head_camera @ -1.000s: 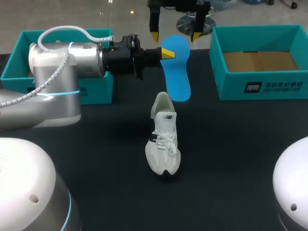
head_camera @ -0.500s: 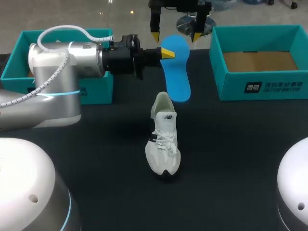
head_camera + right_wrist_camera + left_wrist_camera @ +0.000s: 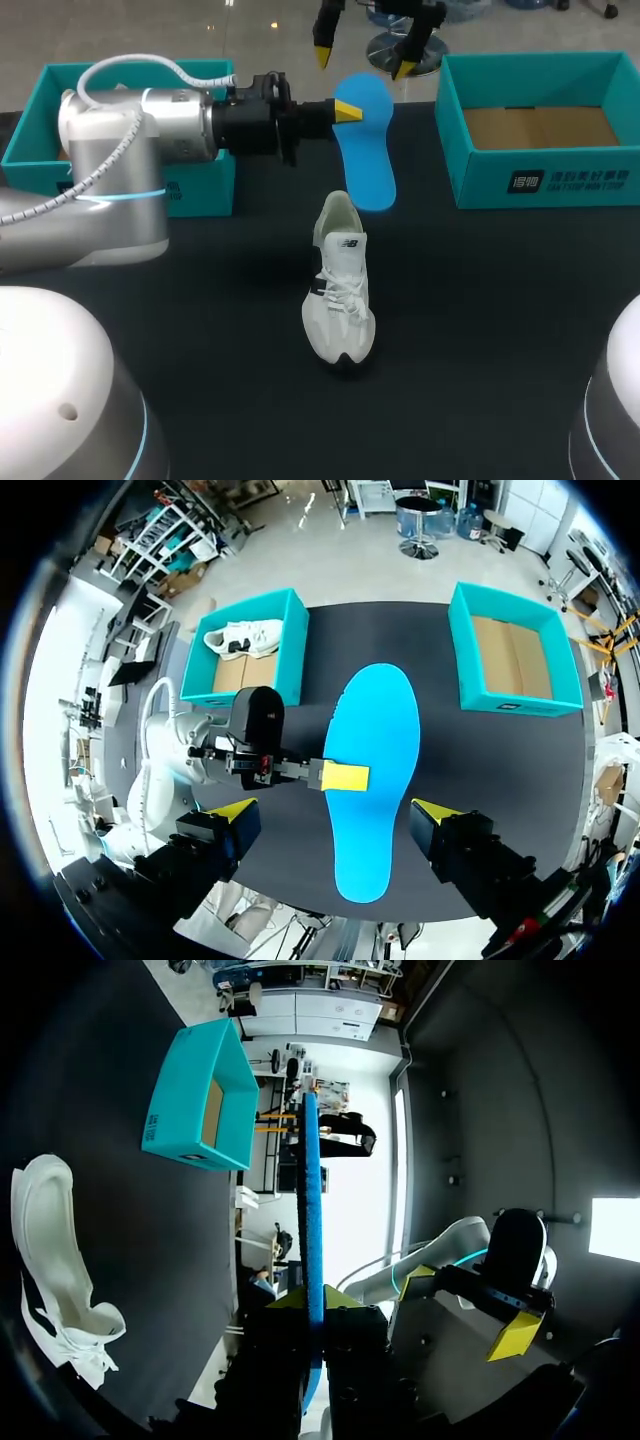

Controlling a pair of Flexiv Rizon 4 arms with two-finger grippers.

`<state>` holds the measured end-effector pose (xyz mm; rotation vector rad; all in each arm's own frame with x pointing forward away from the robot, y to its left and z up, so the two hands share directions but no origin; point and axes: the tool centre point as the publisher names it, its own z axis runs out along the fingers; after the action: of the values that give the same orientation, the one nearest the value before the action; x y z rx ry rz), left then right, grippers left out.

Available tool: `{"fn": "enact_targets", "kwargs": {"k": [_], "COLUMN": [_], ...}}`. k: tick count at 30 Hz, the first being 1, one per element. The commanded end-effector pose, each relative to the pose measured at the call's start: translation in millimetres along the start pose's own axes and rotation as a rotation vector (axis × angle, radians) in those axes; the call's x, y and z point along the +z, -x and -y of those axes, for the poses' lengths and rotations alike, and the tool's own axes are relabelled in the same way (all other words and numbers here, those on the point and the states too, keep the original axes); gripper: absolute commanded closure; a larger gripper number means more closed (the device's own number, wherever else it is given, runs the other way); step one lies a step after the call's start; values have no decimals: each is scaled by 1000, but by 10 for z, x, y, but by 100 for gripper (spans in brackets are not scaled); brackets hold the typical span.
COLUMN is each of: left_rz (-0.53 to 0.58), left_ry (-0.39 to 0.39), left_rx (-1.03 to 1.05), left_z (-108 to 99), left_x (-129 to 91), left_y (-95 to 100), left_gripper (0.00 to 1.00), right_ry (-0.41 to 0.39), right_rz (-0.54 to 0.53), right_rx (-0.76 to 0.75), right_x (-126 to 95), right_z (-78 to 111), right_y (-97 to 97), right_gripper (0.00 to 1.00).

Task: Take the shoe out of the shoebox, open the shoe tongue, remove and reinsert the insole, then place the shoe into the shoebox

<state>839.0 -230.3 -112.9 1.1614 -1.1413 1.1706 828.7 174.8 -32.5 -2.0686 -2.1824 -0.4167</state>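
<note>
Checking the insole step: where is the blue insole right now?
Head view, centre back: the blue insole is pinched in the left gripper, beyond the white shoe and beneath the open right gripper.

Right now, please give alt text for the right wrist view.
A blue insole, held at its edge by the left gripper, hangs ahead of the open right gripper. Beyond stand two teal boxes, one with a white shoe.

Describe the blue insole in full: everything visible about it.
The blue insole is a thin, flat, foot-shaped sheet, seemingly foam, plain on its upper face. It is out of the white shoe, held level above the black table, beyond the shoe. The left tool is shut on one long edge; nothing else touches it. The right tool hangs open above it, apart.
</note>
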Motion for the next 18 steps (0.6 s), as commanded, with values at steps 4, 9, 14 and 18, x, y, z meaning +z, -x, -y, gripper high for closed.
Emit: {"fn": "enact_targets", "kwargs": {"k": [4, 9, 14, 18], "left_rz": [-20, -23, -18, -20], "left_ry": [-29, -30, -23, -20], "left_rx": [25, 38, 43, 45], "left_z": [-33, -43, -37, -37], "left_x": [-75, -103, -133, -148], "left_y": [-54, -87, -97, -115], "left_gripper": [100, 100, 100, 100], "right_ry": [45, 54, 64, 71], "right_rz": [-398, -454, -577, -706], "right_rx": [-1, 14, 11, 1], "right_x": [23, -3, -9, 9], "right_z": [103, 104, 118, 145], "right_y": [295, 389, 476, 541], "right_gripper": [0, 0, 0, 0]}}
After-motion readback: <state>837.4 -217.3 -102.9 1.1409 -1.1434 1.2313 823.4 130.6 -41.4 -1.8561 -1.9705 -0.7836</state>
